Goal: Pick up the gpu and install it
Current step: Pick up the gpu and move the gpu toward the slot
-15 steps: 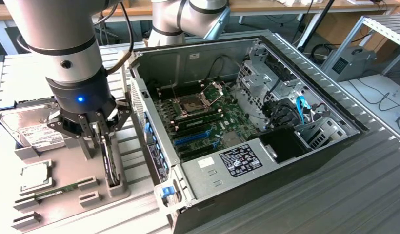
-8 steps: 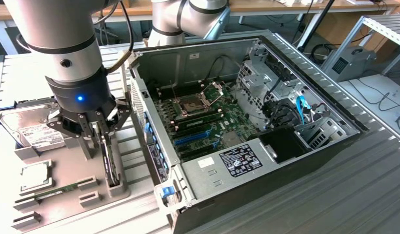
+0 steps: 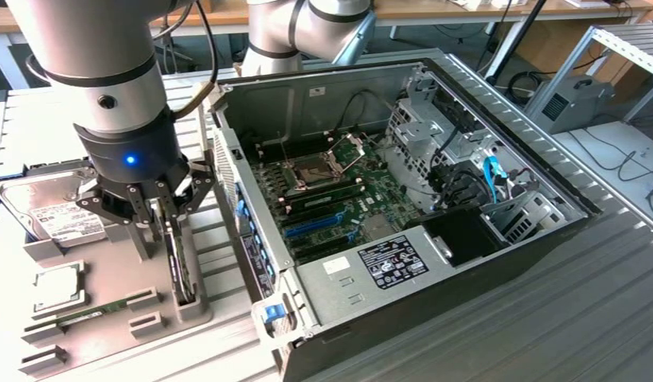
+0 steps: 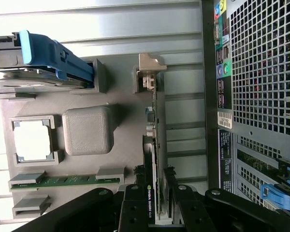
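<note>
The gpu (image 3: 181, 255) (image 4: 152, 140) stands on its long edge in a slot of a grey holder tray (image 3: 114, 274) (image 4: 121, 96), just beside the open computer case (image 3: 518, 263) (image 4: 266, 63) and on the exterior view's left of it. The wrist view looks along the card's upper edge, with its silver end bracket (image 4: 150, 65) seated in a notch of the tray at the far end and a green-and-white maker's label near the camera.

The gripper (image 3: 165, 227) (image 4: 154, 203) is lowered over the card, and its black fingers (image 4: 135, 200) sit against both faces, clamped on it near one end. The card's lower edge is still in the tray slot.

The same tray carries a hard drive (image 3: 56, 211) (image 4: 38, 53) with a white label, held in a blue-handled carrier, a square processor chip (image 3: 56, 286) (image 4: 33, 140) in its own recess, a narrow green RAM stick (image 3: 87, 314) (image 4: 67, 181) lying in a pair of end blocks, and a grey square block (image 4: 87, 129) next to the chip.

The case lies on its side on a ribbed metal table (image 3: 518, 342) with its side panel off. Inside it the green motherboard (image 3: 348, 191) is exposed, showing the processor socket and blue expansion slots.
</note>
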`<state>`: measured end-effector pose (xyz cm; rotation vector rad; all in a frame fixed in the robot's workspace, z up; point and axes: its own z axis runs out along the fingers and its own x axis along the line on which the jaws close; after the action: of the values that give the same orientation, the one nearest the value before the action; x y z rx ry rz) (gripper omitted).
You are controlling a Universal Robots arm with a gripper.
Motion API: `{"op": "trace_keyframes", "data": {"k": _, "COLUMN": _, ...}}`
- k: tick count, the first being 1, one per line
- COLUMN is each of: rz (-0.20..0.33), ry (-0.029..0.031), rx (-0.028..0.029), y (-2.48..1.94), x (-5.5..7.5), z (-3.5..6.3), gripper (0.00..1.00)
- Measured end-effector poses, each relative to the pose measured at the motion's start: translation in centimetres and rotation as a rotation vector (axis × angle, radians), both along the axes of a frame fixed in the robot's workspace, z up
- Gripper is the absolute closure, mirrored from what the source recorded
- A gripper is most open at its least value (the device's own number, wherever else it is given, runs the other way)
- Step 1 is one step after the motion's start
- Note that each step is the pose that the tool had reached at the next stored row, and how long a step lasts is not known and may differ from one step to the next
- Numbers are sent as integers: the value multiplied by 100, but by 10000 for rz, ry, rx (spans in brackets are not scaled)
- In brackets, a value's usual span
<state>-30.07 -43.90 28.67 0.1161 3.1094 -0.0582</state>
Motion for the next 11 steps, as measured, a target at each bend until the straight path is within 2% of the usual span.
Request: {"op": "trace_keyframes", "data": {"k": 11, "rz": 0, "ry": 1, "rx": -9, "y": 0, "x": 0, "z": 32, "gripper": 72}}
